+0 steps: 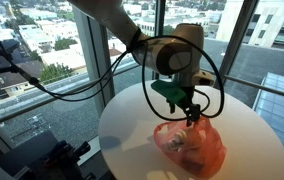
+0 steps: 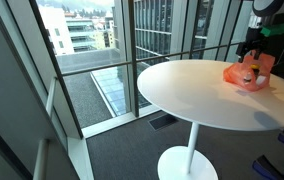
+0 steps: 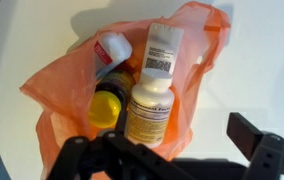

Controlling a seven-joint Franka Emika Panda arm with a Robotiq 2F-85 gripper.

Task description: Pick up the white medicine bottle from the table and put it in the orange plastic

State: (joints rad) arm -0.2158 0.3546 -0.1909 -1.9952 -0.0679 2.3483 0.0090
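Observation:
The orange plastic bag point(image 3: 57, 95) lies open on the round white table, seen in both exterior views point(image 1: 207, 150) point(image 2: 248, 76). Inside it, in the wrist view, lie a white medicine bottle with a printed label point(image 3: 150, 108) and a second white bottle with a barcode point(image 3: 163, 50). There is also a dark bottle with a yellow cap point(image 3: 104, 106) and a small red and white item point(image 3: 112, 47). My gripper point(image 3: 162, 150) hovers just above the bag point(image 1: 189, 113) point(image 2: 254, 52). Its fingers are spread open and hold nothing.
The round white table point(image 1: 257, 130) point(image 2: 182, 95) stands on a pedestal next to floor-to-ceiling windows point(image 2: 92, 60). Black cables point(image 1: 42, 75) hang from the arm near the table's edge. The bag sits towards one side of the tabletop.

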